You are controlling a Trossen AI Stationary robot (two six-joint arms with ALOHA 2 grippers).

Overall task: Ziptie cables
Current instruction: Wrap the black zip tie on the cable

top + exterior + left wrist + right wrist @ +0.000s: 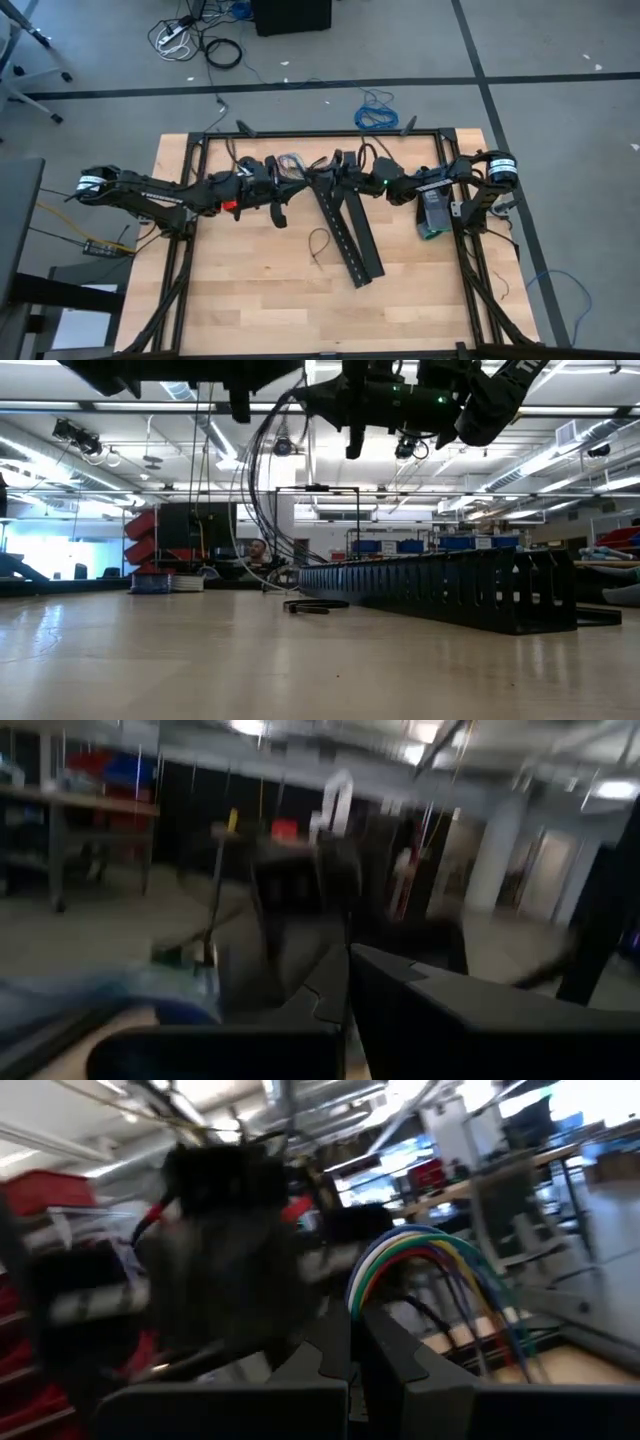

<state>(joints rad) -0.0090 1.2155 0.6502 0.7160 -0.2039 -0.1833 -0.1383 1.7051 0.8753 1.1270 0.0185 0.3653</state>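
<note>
Left gripper (282, 196) and right gripper (335, 172), both clenched, the right one on thin coloured wires, raised above the table (250, 290) (black perforated strips (350, 235) lie below).

- I am hanging over a pale wood table (260, 290) that is showing a smooth, faintly glossy grain.
- The perforated strips (352, 240) are looking like matt black plastic.
- My own fingers (420, 1010) are looking matt, dark and plastic.

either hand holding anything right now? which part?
Yes, the right hand holds thin coloured wires. Both hands, left and right, are shut and raised near the cables, but only the right one's grip shows.
</note>
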